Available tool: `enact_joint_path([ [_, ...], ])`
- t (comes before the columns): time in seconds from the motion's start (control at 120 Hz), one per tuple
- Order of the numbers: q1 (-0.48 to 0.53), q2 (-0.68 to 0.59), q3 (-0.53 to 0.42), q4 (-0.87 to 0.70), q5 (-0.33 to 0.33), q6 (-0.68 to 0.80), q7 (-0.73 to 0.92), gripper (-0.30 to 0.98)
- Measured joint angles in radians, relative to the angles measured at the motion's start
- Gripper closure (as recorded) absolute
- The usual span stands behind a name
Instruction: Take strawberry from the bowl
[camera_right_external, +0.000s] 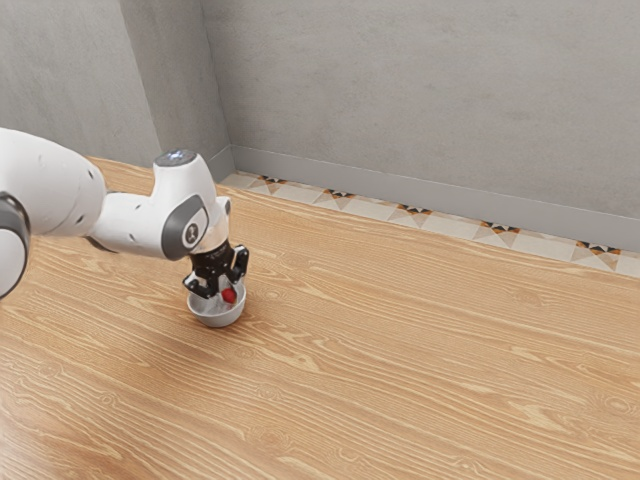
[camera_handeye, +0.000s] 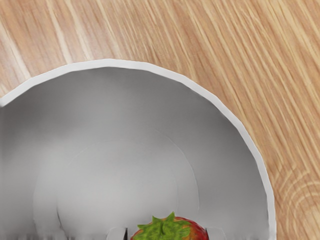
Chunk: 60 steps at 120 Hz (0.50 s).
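White robot arm (camera_right_external: 132, 222) is reaching in from upper L of the exterior view, its black pincer (camera_right_external: 226, 288) dipping into a bowl (camera_right_external: 217, 317) L of ctr. Strawberry (camera_right_external: 229, 296) is sitting between the fingertips, at about rim level; both sides appear to be pressing on it, so the pincer is prob. clamping the fruit. Grasp step is in hand, then; next move is calling for a straight lift, w/ the fruit clearing the rim before any sideways travel.

Bowl is showing a round, smooth grey inside w/ a pale, slightly faceted rim. Fruit is looking glossy red, w/ a spiky green leaf cap (camera_handeye: 162, 231). Bench (camera_right_external: 400, 350) is displaying tan wood w/ wavy, streaky grain; matte grey wall (camera_right_external: 420, 100) is rising behind.
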Motion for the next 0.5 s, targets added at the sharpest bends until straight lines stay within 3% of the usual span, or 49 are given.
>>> enact_joint_path([
  [0.225, -0.069, -0.116, 0.007, -0.033, 0.006, -0.028, -0.008, 0.63],
  [0.5, -0.230, -0.085, 0.008, -0.024, 0.010, -0.054, -0.016, 0.64],
])
